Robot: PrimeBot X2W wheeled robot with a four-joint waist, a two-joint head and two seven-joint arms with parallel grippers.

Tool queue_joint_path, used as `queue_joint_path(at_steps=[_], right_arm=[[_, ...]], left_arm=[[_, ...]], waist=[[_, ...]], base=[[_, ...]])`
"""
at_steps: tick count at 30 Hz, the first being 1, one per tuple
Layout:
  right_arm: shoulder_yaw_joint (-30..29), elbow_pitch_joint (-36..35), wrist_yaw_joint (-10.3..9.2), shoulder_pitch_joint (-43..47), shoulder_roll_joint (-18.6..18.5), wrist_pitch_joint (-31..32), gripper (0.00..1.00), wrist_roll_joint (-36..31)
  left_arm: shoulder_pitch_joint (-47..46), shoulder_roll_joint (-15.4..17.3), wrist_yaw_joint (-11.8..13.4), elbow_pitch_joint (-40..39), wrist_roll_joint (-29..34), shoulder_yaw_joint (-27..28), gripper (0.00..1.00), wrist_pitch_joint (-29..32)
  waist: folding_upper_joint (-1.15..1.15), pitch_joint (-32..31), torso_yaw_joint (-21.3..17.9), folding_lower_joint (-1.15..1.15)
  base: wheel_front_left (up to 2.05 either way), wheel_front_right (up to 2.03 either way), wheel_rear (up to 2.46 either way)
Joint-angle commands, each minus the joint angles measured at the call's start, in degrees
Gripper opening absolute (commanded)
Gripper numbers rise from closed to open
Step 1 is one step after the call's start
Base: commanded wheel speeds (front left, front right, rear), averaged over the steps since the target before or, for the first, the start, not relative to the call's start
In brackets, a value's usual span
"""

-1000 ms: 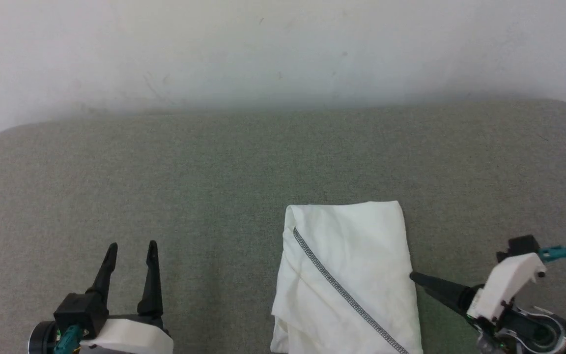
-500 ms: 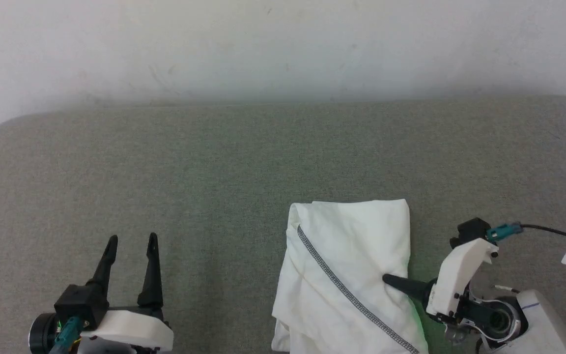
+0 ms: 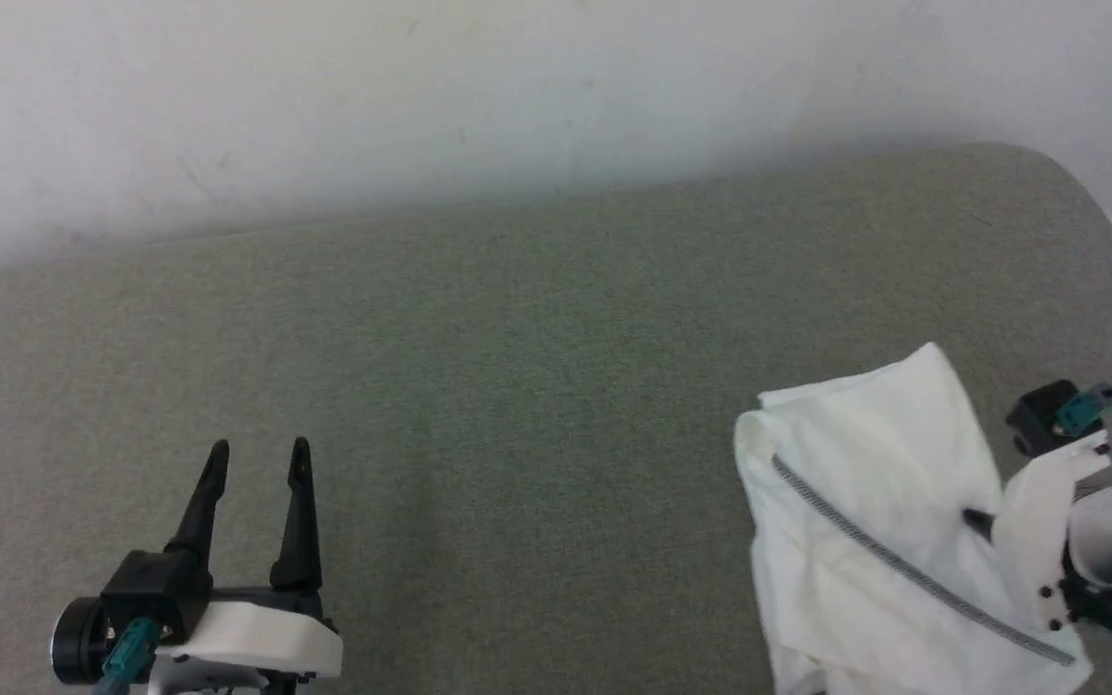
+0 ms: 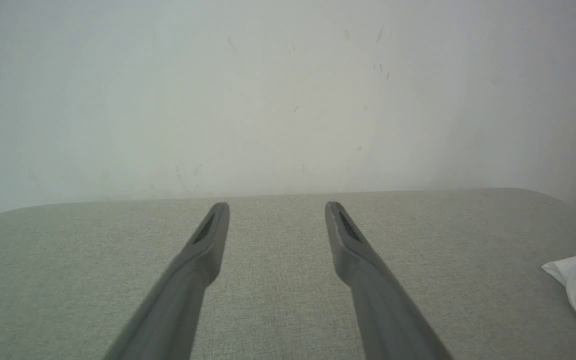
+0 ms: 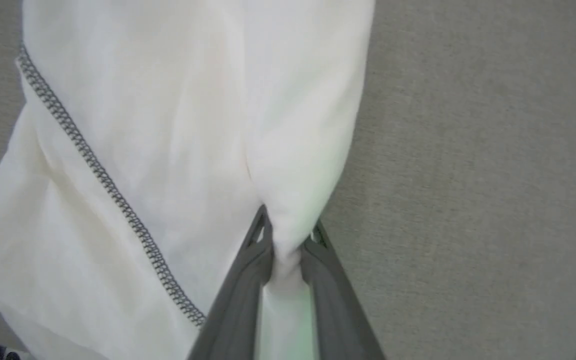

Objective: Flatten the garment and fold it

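1. Left gripper (image 3: 260, 447): lower left, fingers spread wide with nothing between them, over bare surface.
2. Surface (image 3: 537, 347): grey-green woven cloth with rounded corners.
3. Wall (image 3: 421, 87): pale and scuffed, behind the surface.
4. Garment (image 3: 865, 483): white, folded into a rough rectangle and crossed by a grey stitched seam (image 3: 903, 571). It lies on the right side of the surface, well apart from the left gripper.
5. Right gripper (image 5: 288, 232): at the garment's right edge, fingers pinched on a bunched fold of cloth.

Garment (image 3: 865, 483) btm cropped, prob. more below.
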Motion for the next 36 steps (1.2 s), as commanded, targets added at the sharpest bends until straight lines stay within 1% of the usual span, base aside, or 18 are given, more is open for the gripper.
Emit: queue_joint_path(at_steps=[1, 4, 8, 15, 19, 20, 21, 22, 26, 30, 33, 36], right_arm=[[-1.06, -0.30, -0.06, 0.23, -2.11, 0.58, 0.00, -1.72], [-2.77, -0.01, -0.06, -0.26, -5.53, 0.96, 0.00, -4.35], [-6.32, 3.20, -0.06, -2.24, -7.98, -1.48, 0.00, -5.96], [-14.90, 12.77, -0.06, -7.58, -7.73, -9.45, 0.00, -8.77], [-18.90, 17.77, -0.06, -10.78, -6.88, -15.93, 0.00, -11.22], [-19.41, 18.68, -0.06, -11.54, -6.48, -17.95, 0.30, -11.69], [-19.82, 19.48, -0.06, -12.27, -6.13, -20.56, 0.81, -12.38], [-20.21, 20.54, -0.06, -12.81, -5.74, -23.02, 1.00, -13.22], [-21.80, 25.35, -0.06, -13.95, -3.73, -30.65, 1.00, -15.80], [-24.60, 27.73, -0.06, -13.46, -3.57, -37.98, 1.00, -18.89], [-26.39, 26.09, -0.06, -11.62, -2.40, -42.93, 1.00, -20.38], [-27.03, 21.99, -0.06, -8.40, 0.24, -45.67, 1.00, -21.09]], left_arm=[[-0.17, -0.22, 0.03, -0.84, 0.51, -0.32, 1.00, -0.26], [-1.26, -0.26, -0.05, -1.54, 0.77, -0.96, 1.00, -0.26], [-4.03, 0.60, -0.39, -2.11, 1.45, -1.64, 1.00, -0.26], [-10.12, 1.90, -0.98, -3.38, 2.49, -3.56, 1.00, -0.26], [-12.90, 2.21, -1.22, -3.59, 2.84, -4.70, 1.00, -0.26], [-13.40, 2.26, -1.26, -3.55, 2.88, -4.91, 1.00, -0.26], [-13.82, 2.29, -1.30, -3.50, 2.88, -5.07, 1.00, -0.26], [-14.16, 2.31, -1.33, -3.39, 2.88, -5.21, 1.00, -0.26], [-14.81, 2.18, -1.42, -2.49, 2.49, -5.40, 1.00, -0.26], [-13.91, 1.76, -1.30, -1.48, 1.87, -5.04, 1.00, -0.26], [-12.06, 1.34, -1.02, -0.70, 1.29, -4.46, 1.00, -0.26], [-9.55, 0.92, -0.39, -0.08, 0.78, -3.61, 1.00, -0.26]], waist=[[0.00, 2.62, -4.15, 0.00], [0.00, 5.22, -6.49, 0.00], [0.00, 9.81, -8.71, 0.00], [0.00, 17.49, -9.53, 0.00], [0.00, 20.06, -9.32, 0.00], [0.00, 20.42, -9.26, 0.00], [0.00, 20.68, -9.20, 0.00], [0.00, 20.84, -9.11, 0.00], [0.00, 20.12, -8.39, 0.00], [0.00, 16.87, -7.16, 0.00], [0.00, 13.21, -6.19, 0.00], [0.00, 9.75, -5.28, 0.00]], base=[[0.00, 0.00, 0.00], [0.00, 0.00, 0.00], [0.00, 0.00, 0.00], [0.00, 0.00, 0.00], [0.00, 0.00, 0.00], [0.00, 0.00, 0.00], [0.00, 0.00, 0.00], [0.00, 0.00, 0.00], [0.00, 0.00, 0.00], [0.00, 0.00, 0.00], [0.00, 0.00, 0.00], [0.00, 0.00, 0.00]])
